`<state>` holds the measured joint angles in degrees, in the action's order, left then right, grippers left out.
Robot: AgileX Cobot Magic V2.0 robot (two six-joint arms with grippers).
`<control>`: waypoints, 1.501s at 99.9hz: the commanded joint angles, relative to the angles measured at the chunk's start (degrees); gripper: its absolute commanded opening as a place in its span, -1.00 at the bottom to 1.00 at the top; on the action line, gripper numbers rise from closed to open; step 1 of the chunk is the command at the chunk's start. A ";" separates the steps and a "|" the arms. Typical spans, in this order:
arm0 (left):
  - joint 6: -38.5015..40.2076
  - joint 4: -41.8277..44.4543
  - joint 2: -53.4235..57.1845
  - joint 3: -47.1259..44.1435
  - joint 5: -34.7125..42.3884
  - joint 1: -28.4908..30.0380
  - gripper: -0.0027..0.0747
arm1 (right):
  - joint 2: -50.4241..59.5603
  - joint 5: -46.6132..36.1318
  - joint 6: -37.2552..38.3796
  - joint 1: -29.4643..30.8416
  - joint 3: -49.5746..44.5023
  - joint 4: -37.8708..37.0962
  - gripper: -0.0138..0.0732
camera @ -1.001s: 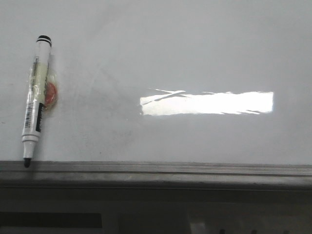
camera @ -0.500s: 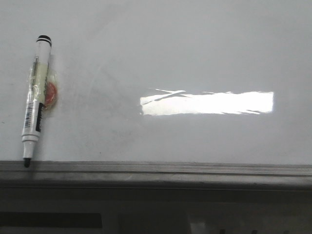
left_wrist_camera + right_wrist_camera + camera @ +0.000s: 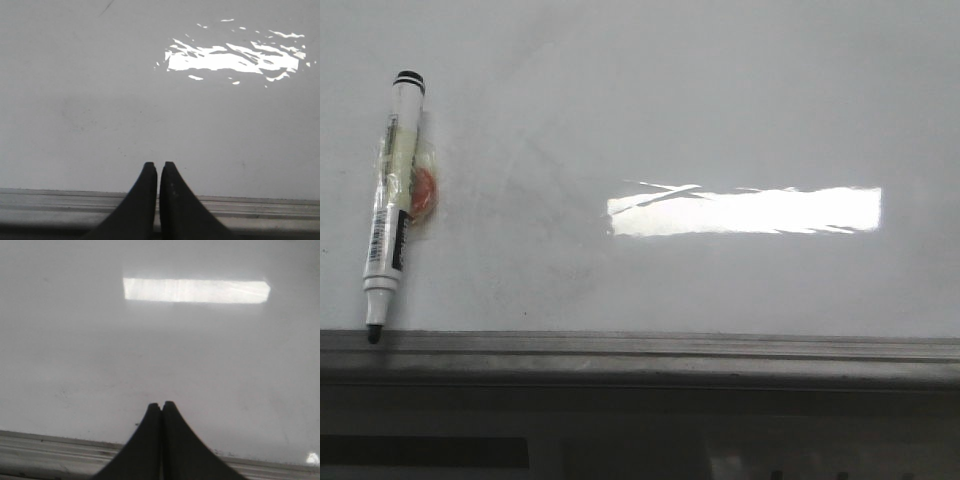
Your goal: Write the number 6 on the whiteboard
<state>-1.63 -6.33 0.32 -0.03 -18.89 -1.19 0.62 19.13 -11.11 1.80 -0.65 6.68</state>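
While the whiteboard (image 3: 720, 100) carries no drawn digit you can see, you find a marker (image 3: 390, 205) lying uncapped on it, tip at the grey rail (image 3: 650, 350); left gripper (image 3: 158, 167) and right gripper (image 3: 161, 406) each hover with fingers pressed together, empty, the board just beyond their tips

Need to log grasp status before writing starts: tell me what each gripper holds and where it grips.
Nothing held. Left gripper and right gripper are both shut and empty; the marker lies untouched on the whiteboard.
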 commanded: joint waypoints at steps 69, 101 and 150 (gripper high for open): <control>0.16 -1.01 1.63 -1.38 9.24 -0.25 -0.98 | 0.88 -2.87 -0.54 0.30 -0.78 -0.20 -0.83; 0.16 0.60 1.63 -1.38 12.49 -0.25 -0.98 | 0.88 -6.75 -0.54 0.30 -0.78 -0.15 -0.83; 0.37 -2.74 1.05 2.95 18.89 -0.25 -0.98 | 0.37 -22.62 0.00 0.30 2.21 0.85 -0.83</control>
<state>-1.63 -8.09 0.32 0.28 -4.65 -1.19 0.62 -0.86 -11.14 1.80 -0.65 6.83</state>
